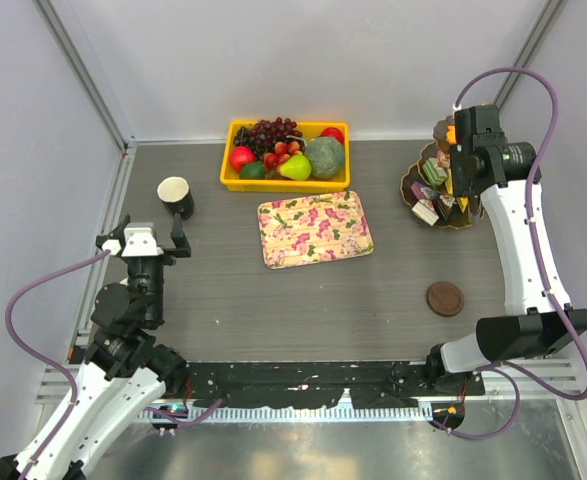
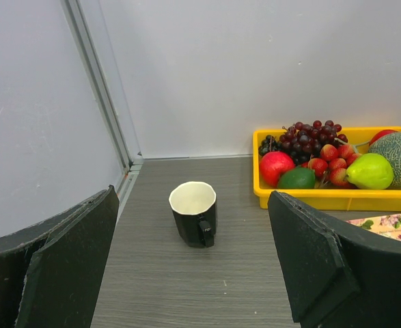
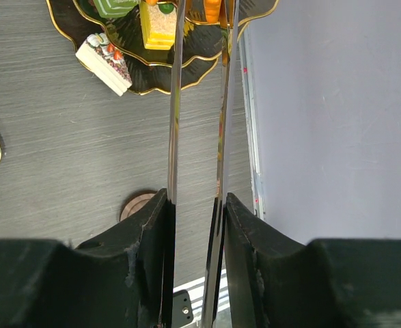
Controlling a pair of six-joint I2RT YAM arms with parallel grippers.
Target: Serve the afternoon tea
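Note:
The black cup point(image 1: 176, 196) with a cream inside stands upright at the far left; in the left wrist view point(image 2: 194, 212) its handle faces me. My left gripper point(image 1: 145, 238) is open and empty, still well away from the cup point(image 2: 192, 198). The dark gold-rimmed stand point(image 1: 410, 190) at the far right holds cake pieces point(image 3: 104, 63) and an orange pastry point(image 3: 212, 8). My right gripper point(image 1: 463, 170) hovers over the stand, shut point(image 3: 197, 198) on metal tongs point(image 3: 174, 102) whose blades reach toward the pastry. The light-blue cup is out of view.
A yellow bin point(image 1: 235, 180) of fruit stands at the back middle. A floral rectangular tray point(image 1: 314, 228) lies in front of it. A round brown coaster point(image 1: 445, 298) lies near the right arm. Grey walls close the left, back and right sides.

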